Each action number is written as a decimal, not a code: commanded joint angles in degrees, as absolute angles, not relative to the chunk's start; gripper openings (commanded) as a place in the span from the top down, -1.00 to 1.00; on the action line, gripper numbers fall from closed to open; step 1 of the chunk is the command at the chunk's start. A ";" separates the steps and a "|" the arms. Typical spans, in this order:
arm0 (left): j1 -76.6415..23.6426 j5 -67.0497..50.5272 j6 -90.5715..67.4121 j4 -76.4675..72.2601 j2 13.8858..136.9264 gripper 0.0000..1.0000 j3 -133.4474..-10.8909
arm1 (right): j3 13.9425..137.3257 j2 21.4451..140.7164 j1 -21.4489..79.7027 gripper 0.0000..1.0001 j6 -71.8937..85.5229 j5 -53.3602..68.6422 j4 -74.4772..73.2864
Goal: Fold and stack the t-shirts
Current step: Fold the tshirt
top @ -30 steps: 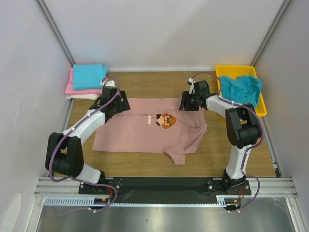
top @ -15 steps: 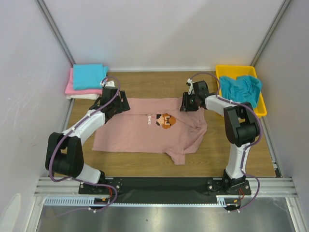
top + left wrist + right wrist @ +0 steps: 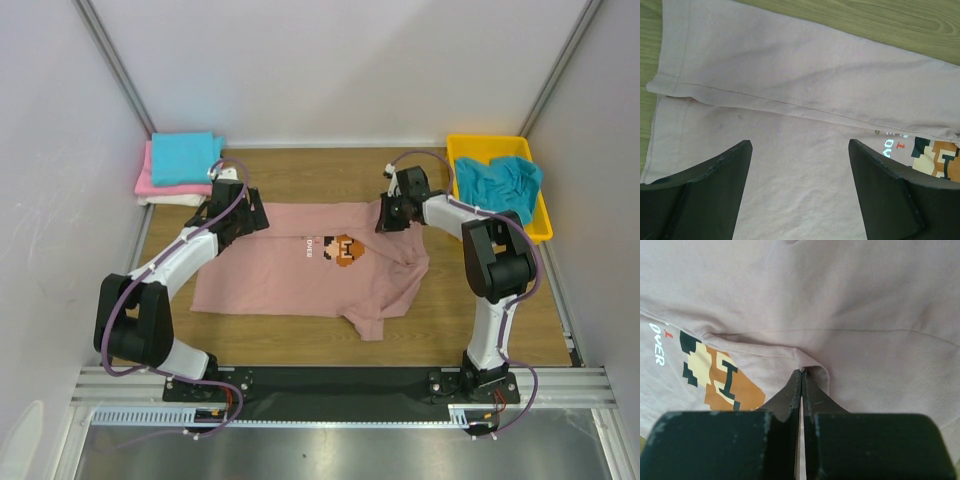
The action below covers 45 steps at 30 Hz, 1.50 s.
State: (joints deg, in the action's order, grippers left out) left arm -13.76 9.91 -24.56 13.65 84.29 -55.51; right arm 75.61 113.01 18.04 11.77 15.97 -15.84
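Pink shirt [image 3: 300, 275] lies spread flat, its right side rumpled. Right gripper [image 3: 802, 372] is clenched on a fold at its far edge; left gripper [image 3: 800, 150] hangs released over the far-left corner. Bare tabletop [image 3: 320, 172] runs beyond that edge, between the folded stack [image 3: 180, 165] and the yellow tray [image 3: 480, 142]

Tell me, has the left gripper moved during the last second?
No. The left gripper is open over the dusty-pink shirt, with the same gap to the folded stack as before.

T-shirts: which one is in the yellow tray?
The crumpled teal shirt, far right. The other teal shirt lies folded atop the far-left stack; the dusty-pink shirt is spread mid-table.
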 commanded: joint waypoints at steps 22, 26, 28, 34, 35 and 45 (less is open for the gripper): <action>-13.89 9.49 -25.40 13.54 75.15 -0.68 -48.69 | 63.81 98.62 28.21 1.00 15.12 17.40 -16.08; -13.89 9.40 -25.40 13.62 73.04 -0.68 -46.94 | 63.11 97.91 30.76 1.00 15.82 15.65 -16.70; -13.89 9.23 -25.31 13.80 72.42 -0.68 -46.23 | 62.76 97.73 32.51 1.00 15.91 14.16 -16.70; -13.89 7.74 -25.40 13.71 70.76 -0.68 -44.47 | 62.40 98.53 34.28 0.84 17.05 11.51 -18.97; -13.89 7.39 -25.31 13.71 70.58 -0.68 -44.30 | 62.40 98.35 34.28 0.62 17.05 11.43 -19.42; -18.10 3.26 -26.80 11.08 72.15 -0.68 -44.82 | 67.58 90.01 28.05 -0.70 19.95 10.46 -29.88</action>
